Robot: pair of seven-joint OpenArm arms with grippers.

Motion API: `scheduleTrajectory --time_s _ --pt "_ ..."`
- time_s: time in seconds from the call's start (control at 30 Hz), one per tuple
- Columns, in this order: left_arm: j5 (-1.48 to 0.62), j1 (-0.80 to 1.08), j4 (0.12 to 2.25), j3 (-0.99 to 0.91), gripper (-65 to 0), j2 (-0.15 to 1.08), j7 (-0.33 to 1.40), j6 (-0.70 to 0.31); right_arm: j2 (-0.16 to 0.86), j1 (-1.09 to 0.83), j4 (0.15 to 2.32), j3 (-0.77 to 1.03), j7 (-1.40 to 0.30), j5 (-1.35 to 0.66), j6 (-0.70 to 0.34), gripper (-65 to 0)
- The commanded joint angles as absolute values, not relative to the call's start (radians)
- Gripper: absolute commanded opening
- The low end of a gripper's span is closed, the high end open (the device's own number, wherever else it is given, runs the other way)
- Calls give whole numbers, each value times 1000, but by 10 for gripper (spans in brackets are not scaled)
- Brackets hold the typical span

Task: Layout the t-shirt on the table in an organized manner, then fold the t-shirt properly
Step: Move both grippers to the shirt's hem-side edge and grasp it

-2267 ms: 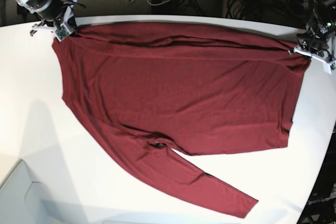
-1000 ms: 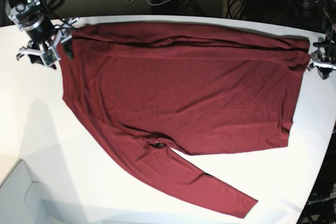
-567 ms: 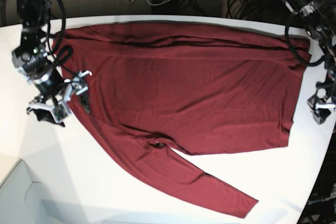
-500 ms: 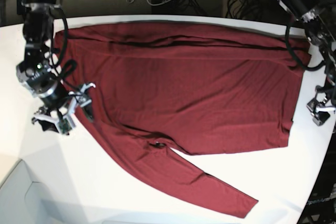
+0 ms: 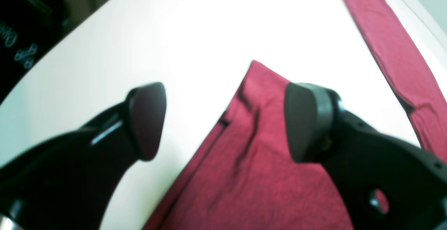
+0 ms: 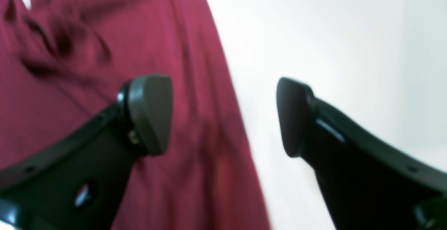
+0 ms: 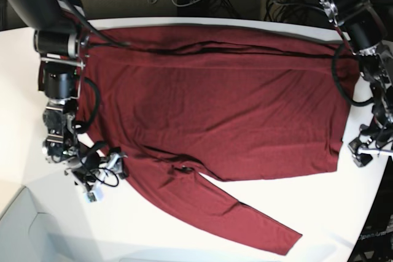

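The t-shirt (image 7: 215,108) lies spread across the desk (image 7: 37,225), its long axis running side to side. The right claw (image 7: 101,179) gapes wide astride its lower edge; the left claw (image 7: 363,154), equally wide, hovers just beside the opposite lower corner.

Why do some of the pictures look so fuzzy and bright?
Right wrist view: the t-shirt is smeared with blur. Left wrist view: the table glares washed-out white, cloth soft-focused. Base view: sharpest, though the table edge looks curved.
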State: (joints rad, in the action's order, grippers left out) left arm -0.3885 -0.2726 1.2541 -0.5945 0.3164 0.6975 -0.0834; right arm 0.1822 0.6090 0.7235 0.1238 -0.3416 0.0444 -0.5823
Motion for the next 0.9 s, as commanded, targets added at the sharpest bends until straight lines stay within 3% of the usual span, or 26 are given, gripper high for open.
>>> scheduleTrajectory --time_s 0.0,0.1,0.3,0.57,0.7,0.87 --pt "-371 -300 1250 -582 -142 343 659 -82 191 647 699 127 -291 35 -559 -231" --pt "-285 -344 1167 -519 -142 344 593 -82 194 677 573 122 -173 35 -467 -231" --pt "-177 -449 944 -426 -141 344 469 -84 193 680 460 122 -70 35 -463 -231" --pt "-162 -602 595 -341 -140 355 277 -84 191 634 420 122 -53 35 -463 -240" --pt "-162 -680 415 -249 -139 360 162 -84 191 610 421 122 -51 35 -463 -335" --pt "-165 -728 283 -154 -140 352 36 -84 191 599 421 122 -51 35 -463 -528"
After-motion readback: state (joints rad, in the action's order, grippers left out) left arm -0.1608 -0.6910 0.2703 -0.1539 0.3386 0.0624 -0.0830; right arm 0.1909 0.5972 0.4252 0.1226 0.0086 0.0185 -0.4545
